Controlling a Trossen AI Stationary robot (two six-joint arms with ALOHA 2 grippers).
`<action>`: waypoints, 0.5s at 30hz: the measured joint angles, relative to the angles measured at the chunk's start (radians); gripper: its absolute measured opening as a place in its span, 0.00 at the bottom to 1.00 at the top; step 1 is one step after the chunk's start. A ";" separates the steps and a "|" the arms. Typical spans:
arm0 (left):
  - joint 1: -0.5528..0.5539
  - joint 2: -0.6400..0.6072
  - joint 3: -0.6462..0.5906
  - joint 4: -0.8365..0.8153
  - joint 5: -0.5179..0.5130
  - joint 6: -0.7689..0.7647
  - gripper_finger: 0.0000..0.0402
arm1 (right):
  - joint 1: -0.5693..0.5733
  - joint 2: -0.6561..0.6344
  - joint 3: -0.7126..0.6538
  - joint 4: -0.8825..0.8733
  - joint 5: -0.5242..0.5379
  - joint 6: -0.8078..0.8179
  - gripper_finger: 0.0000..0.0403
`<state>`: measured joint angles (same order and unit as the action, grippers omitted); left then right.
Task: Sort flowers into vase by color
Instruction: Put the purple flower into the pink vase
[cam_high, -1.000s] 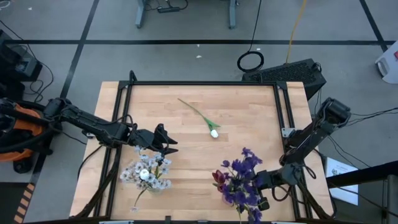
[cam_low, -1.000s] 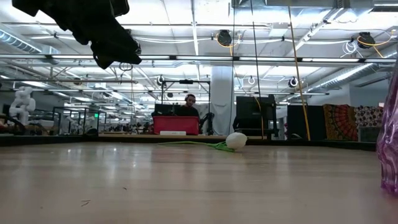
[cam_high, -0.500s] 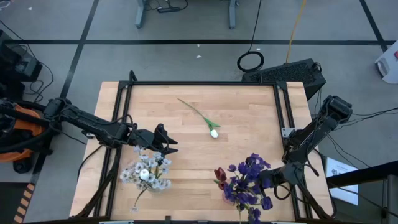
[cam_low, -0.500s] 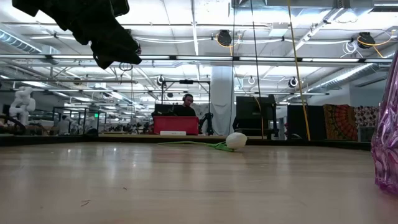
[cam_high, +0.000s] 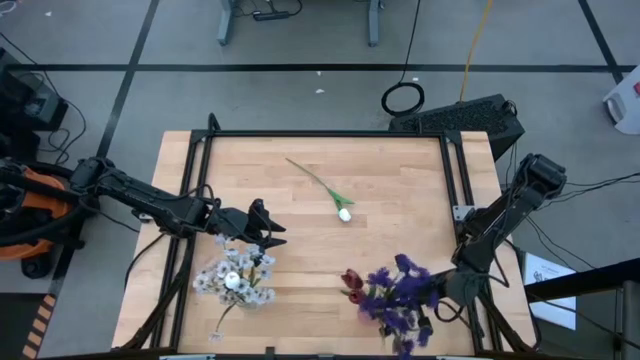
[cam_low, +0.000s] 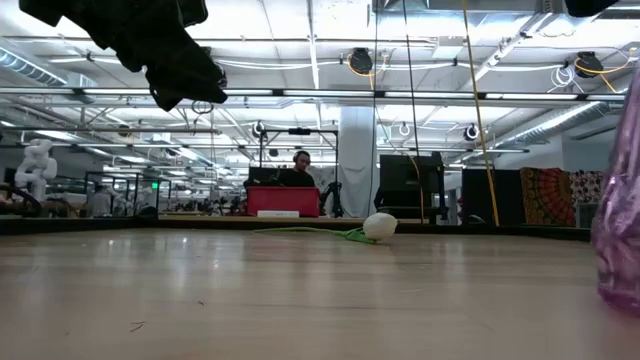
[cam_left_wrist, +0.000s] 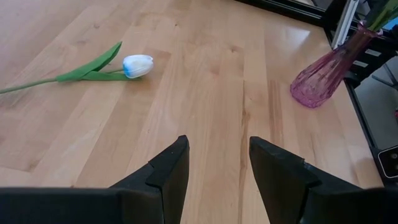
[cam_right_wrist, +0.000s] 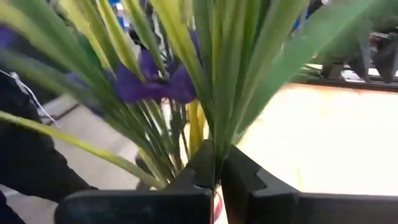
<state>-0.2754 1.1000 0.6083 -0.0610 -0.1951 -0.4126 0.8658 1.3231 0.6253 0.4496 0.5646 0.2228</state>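
Observation:
A white tulip (cam_high: 344, 213) lies flat on the table's middle, also seen in the left wrist view (cam_left_wrist: 137, 65) and the low view (cam_low: 380, 226). A bunch of purple sprigs (cam_high: 398, 293) with a dark red tulip (cam_high: 350, 281) stands in a purple glass vase (cam_left_wrist: 320, 78) near the table's right near corner. My right gripper (cam_right_wrist: 217, 168) is shut on this bunch's stems. A bunch of white blossoms (cam_high: 235, 281) stands near the left near corner. My left gripper (cam_left_wrist: 217, 162) hovers open just beyond it, above the table. My right gripper pinches several green stems (cam_right_wrist: 210, 127) of the purple bunch between its two fingers. It comes at them about level from the table's right side. The stems rise out of the purple vase (cam_low: 620, 230), which stands on the table.
A black frame rail (cam_high: 320, 135) runs round the table top. Bare wood lies between the tulip and the two bunches. A person sits at a desk far behind the table (cam_low: 300, 165).
The purple bunch has swung in my right gripper's hold. Its heads now lean lower and more toward the table's right edge. The purple vase shows farther into the low view than a second ago. My left arm has kept still.

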 joint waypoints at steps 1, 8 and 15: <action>0.000 0.000 0.000 -0.001 0.000 0.000 0.43 | 0.000 -0.002 -0.001 -0.011 0.002 0.003 0.00; 0.000 0.000 0.000 -0.004 0.000 0.002 0.43 | -0.008 -0.003 0.000 -0.041 0.004 0.028 0.00; 0.000 0.000 0.000 -0.004 0.000 0.002 0.43 | -0.029 -0.004 0.000 -0.060 0.010 0.040 0.04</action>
<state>-0.2756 1.1000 0.6079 -0.0647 -0.1955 -0.4110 0.8365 1.3190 0.6254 0.3895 0.5741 0.2628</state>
